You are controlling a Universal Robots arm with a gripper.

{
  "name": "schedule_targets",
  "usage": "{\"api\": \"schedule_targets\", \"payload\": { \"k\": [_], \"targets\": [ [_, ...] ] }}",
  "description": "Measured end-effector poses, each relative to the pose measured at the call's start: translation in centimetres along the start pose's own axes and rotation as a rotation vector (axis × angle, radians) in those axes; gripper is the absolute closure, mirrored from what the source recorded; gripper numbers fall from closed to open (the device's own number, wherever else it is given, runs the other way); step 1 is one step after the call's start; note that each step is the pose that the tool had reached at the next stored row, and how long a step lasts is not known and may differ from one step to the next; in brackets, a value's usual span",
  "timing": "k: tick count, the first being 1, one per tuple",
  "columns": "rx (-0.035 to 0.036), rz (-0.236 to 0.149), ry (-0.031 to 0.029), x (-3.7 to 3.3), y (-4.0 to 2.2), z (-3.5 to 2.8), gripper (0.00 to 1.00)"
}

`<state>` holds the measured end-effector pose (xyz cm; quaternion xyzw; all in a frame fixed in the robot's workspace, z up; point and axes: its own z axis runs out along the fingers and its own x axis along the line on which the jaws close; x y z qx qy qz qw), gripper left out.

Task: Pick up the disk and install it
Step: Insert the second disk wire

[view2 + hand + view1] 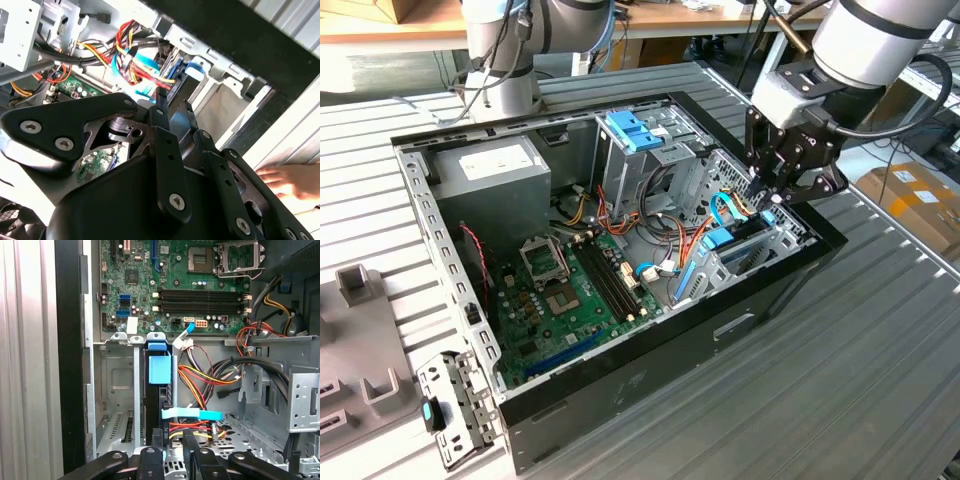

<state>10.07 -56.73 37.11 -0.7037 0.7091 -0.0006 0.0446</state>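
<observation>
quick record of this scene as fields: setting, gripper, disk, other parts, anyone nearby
setting: open computer case on a ribbed metal table
gripper: gripper low over the drive cage at the exterior view's right
disk: disk in its light-blue carrier stands on edge in the cage, just by the fingertips; grasp cannot be judged
other parts: motherboard, grey power supply, blue latch
nearby: a hand beside the case
</observation>
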Motion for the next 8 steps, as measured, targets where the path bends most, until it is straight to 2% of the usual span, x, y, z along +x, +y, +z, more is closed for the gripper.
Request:
{"api": "schedule_targets", "payload": {
  "k": [2,8],
  "targets": [
    [0.0000,0.000,-0.0001,0.02,0.66,-0.04,0.70],
    [0.0000,0.000,0.0000,0.00,0.76,-0.05,0.70]
  ]
}}
